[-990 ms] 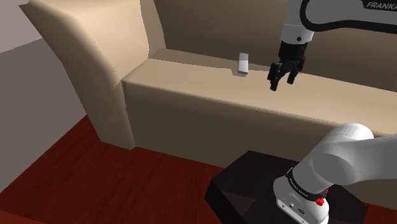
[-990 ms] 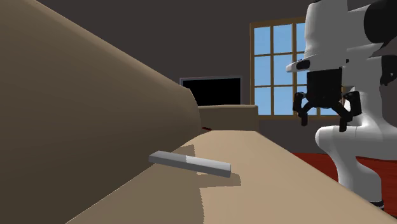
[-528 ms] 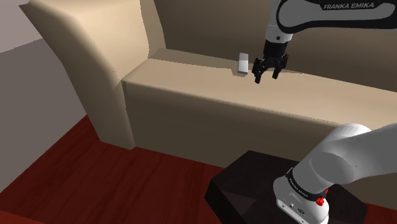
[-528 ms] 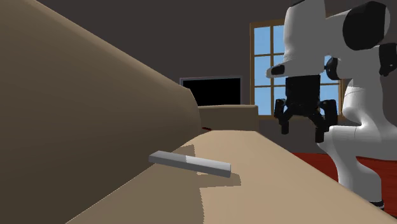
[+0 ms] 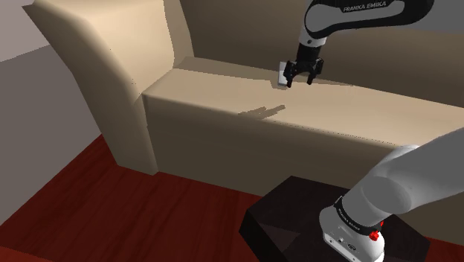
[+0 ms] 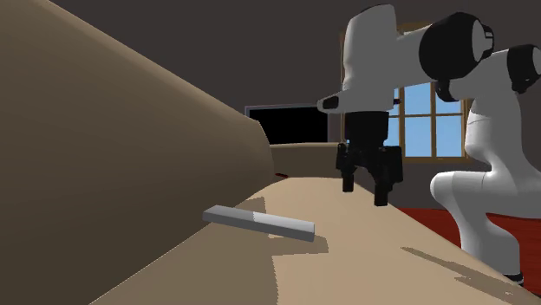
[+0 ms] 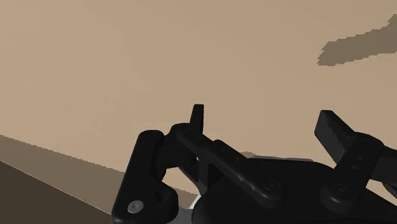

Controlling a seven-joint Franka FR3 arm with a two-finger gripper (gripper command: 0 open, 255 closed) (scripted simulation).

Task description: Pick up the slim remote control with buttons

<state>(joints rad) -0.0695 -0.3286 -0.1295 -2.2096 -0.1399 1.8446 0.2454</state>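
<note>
The remote (image 6: 257, 223) rests tilted on the sofa (image 5: 208, 104) seat against the backrest (image 6: 104, 147); the jaws hang apart near it. I'd centre them across its narrow width before lowering.

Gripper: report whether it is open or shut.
Open. In the second exterior view the gripper has its two fingers standing apart with nothing between them; the remote leans tilted against the backrest, untouched.

- Backrest (image 5: 245, 30) rises just behind the remote (image 6: 257, 223), at its 12 o'clock in the shoulder view.
- Seat (image 5: 223, 104) lies bare toward 6 o'clock.
- Armrest (image 5: 111, 67) stands well apart at 9 o'clock.
</note>
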